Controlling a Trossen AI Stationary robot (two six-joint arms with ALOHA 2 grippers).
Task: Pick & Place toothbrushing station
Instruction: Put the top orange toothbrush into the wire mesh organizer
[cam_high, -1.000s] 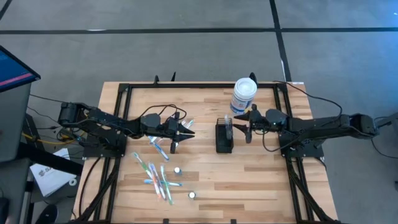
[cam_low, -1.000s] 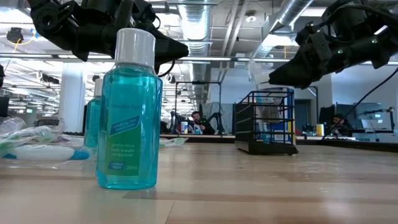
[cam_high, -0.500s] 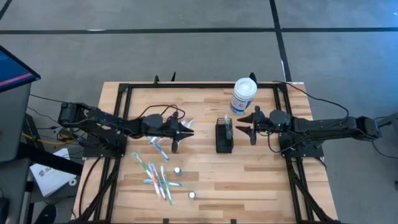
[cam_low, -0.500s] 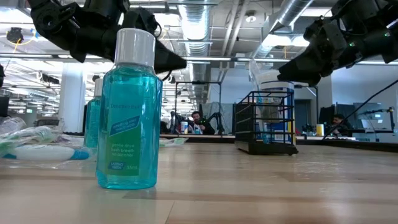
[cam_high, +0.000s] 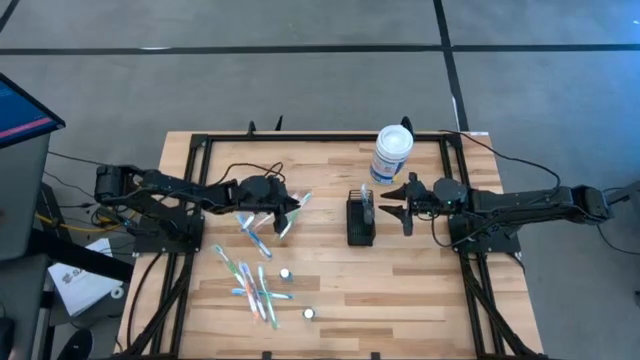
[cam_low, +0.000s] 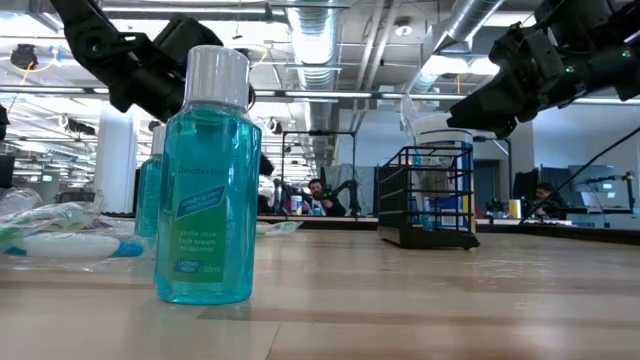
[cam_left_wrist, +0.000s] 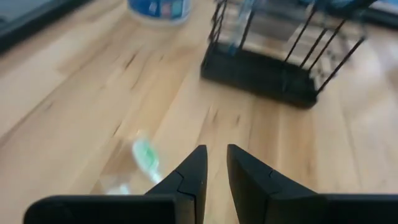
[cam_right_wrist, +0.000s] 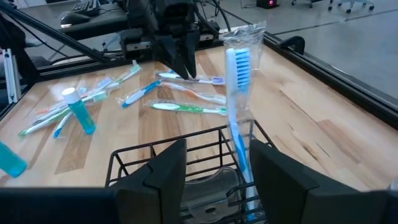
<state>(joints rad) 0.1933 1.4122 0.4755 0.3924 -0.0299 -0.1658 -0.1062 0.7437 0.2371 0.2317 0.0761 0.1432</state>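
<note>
Centrally placed caddy: the small black wire toothbrushing station (cam_high: 360, 220) stands upright near the middle of the light wooden slatted table (cam_high: 330, 290), just in front of a white cylindrical canister with a blue label (cam_high: 391, 153).
Caddy contents: a blue-and-white toothbrush in clear wrap (cam_right_wrist: 239, 93) stands upright in one slot.
Right gripper: the right gripper (cam_high: 392, 211) hovers just beside the station on the right arm's side, above the table; in its wrist view its dark fingers (cam_right_wrist: 165, 177) are partly open and sit over the wire rim, gripping nothing.
Left gripper: the left gripper (cam_high: 283, 228) hangs over the loose items on the left arm's side, well apart from the station; its fingers (cam_left_wrist: 194, 174) are nearly together with a narrow gap and nothing between them.
Loose items: wrapped toothbrushes (cam_high: 255, 285) lie scattered on the wood near the table's front.
Foreground: a small clear bottle of teal mouthwash with a white cap (cam_low: 208, 180) stands upright close to the low camera.
</note>
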